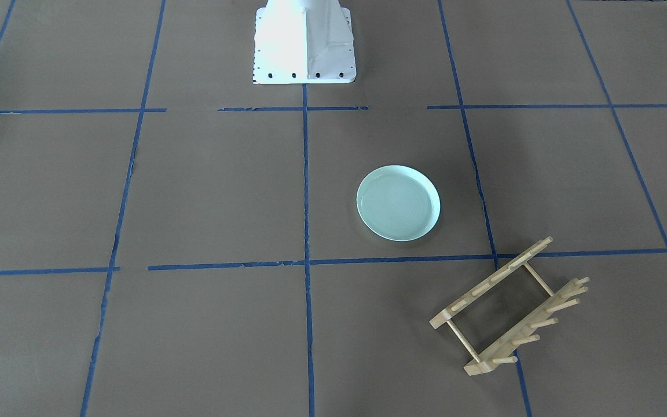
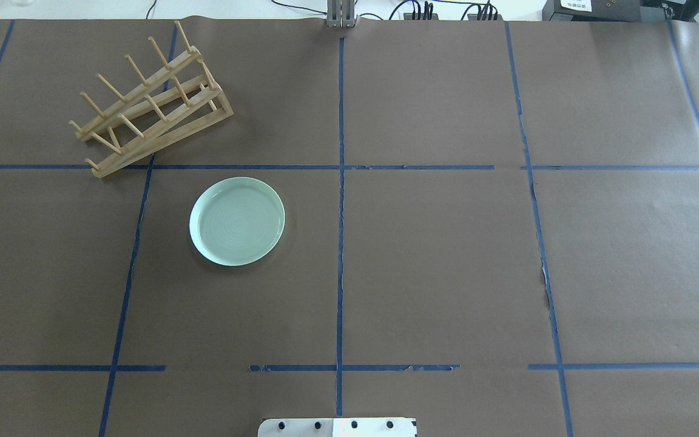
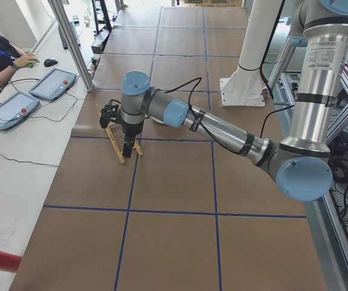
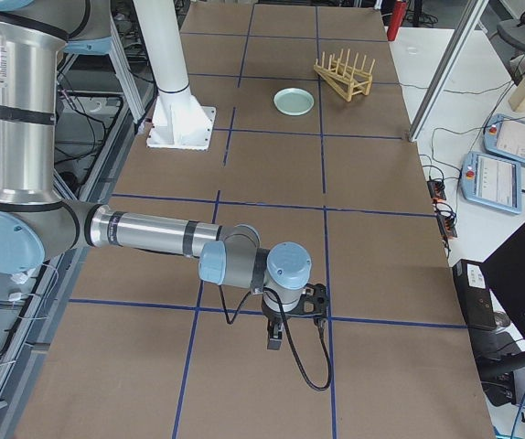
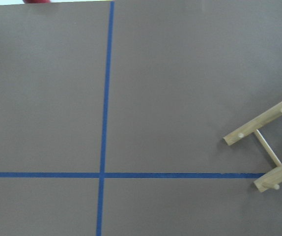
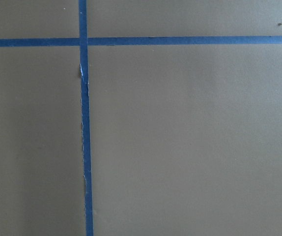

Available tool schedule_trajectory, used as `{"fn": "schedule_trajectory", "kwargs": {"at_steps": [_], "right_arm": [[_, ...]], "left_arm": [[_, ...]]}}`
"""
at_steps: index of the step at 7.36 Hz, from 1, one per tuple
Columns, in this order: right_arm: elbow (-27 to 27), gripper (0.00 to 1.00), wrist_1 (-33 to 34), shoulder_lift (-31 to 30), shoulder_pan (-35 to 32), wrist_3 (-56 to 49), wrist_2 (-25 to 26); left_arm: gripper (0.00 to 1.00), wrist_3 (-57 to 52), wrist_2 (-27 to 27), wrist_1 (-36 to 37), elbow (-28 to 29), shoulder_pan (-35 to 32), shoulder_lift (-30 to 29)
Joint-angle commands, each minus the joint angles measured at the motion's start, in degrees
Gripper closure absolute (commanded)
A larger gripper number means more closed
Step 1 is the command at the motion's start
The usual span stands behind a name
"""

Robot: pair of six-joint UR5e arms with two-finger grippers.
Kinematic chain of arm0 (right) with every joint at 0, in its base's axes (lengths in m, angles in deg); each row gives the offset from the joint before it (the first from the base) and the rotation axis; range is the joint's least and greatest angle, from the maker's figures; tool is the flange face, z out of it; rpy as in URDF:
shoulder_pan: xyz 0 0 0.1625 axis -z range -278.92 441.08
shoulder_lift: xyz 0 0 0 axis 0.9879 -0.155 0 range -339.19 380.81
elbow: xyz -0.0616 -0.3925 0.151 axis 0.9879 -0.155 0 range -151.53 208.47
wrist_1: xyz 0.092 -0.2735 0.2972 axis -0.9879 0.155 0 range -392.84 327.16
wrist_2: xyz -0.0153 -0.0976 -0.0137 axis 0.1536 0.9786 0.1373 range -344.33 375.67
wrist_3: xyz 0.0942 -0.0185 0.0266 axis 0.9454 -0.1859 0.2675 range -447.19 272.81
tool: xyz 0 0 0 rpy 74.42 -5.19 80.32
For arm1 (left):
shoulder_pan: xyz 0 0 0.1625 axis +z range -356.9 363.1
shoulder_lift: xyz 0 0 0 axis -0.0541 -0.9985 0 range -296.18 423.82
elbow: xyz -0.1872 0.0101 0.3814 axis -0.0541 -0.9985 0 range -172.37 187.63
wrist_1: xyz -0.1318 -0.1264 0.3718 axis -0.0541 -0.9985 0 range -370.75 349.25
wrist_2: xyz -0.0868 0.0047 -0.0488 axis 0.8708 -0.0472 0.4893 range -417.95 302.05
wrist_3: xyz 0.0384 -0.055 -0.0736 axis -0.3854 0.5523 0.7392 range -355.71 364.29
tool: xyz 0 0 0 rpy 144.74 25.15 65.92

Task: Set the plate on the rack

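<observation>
Mint plate flat beside wooden rack

The plate lies rim up on the brown paper, on the robot's left half, near the rack but apart from it. The rack stands farther from the robot, pegs up, its long axis diagonal to the blue tape grid. The left gripper points down by the rack's end, and the right gripper points down well apart from both. How far either one's fingers are spread I cannot tell

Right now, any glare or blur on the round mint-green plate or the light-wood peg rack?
Front-facing view: round mint-green plate sharp, rings readable, only the white robot base blown out. Overhead view: light-wood peg rack crisp, soft shadow to its right.
</observation>
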Motion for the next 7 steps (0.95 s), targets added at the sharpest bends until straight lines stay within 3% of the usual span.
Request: {"fn": "schedule_trajectory", "kwargs": {"at_steps": [1,2,4,5,7], "right_arm": [[-0.01,0.00,0.00,0.00,0.00,0.00,0.00],[0.08,0.00,0.00,0.00,0.00,0.00,0.00],[-0.01,0.00,0.00,0.00,0.00,0.00,0.00],[0.08,0.00,0.00,0.00,0.00,0.00,0.00],[-0.01,0.00,0.00,0.00,0.00,0.00,0.00]], "left_arm": [[0.00,9.01,-0.60,15.61,-5.37,9.79,-11.31],[0.00,12.09,-0.78,22.66,-4.69,14.54,-19.03],[0.00,25.85,-3.05,23.44,-4.42,24.99,-24.70],[0.00,32.88,-6.20,23.35,-1.81,30.01,-28.56],[0.00,37.08,-8.85,21.78,7.84,34.35,-34.20]]}}
